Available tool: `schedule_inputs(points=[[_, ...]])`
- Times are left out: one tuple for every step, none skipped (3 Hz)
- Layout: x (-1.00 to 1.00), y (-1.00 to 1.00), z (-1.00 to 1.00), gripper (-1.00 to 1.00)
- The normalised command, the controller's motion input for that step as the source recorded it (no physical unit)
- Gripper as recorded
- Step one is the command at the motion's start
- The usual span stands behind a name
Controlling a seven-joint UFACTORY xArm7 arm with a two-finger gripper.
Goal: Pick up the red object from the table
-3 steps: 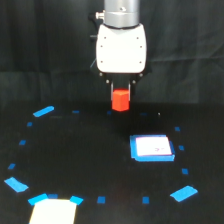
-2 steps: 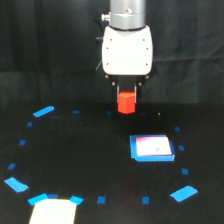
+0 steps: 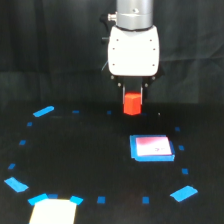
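Exterior view, taken near to far, with the white pad with the blue border (image 3: 152, 148) as the landmark. Nearest the camera, well off to the exterior view's left of that pad, a pale rectangular card (image 3: 52, 212) sits at the bottom edge on blue tape. Small blue tape marks (image 3: 183, 192) ring the black worktop (image 3: 90, 160) around the pad on all sides.

Beyond the pad and slightly to the exterior view's left of it hangs the red block (image 3: 132, 103). It is pinched between the two dark fingers of the hand (image 3: 133, 100), which are pressed against its sides. The white body of the arm (image 3: 134, 50) stands directly above, with the black curtain (image 3: 50, 50) behind.

Progress, as a judgement: the grasp looks made. The block's underside appears to hang well clear of the worktop, though dark surface and blur make the gap hard to confirm. The rise seems already made, with the grip kept firm.

The block itself: small, bright red-orange, narrower than the white body, faceted faces suggested but soft in focus. Top partly hidden between the fingers.
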Motion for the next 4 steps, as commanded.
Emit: schedule_inputs(points=[[-0.21,-0.22,-0.16,-0.77],[-0.07,-0.07,0.62,-1.0],[0.2,-0.19,-0.29,-0.9],[-0.2,-0.04,0.05,-1.0]])
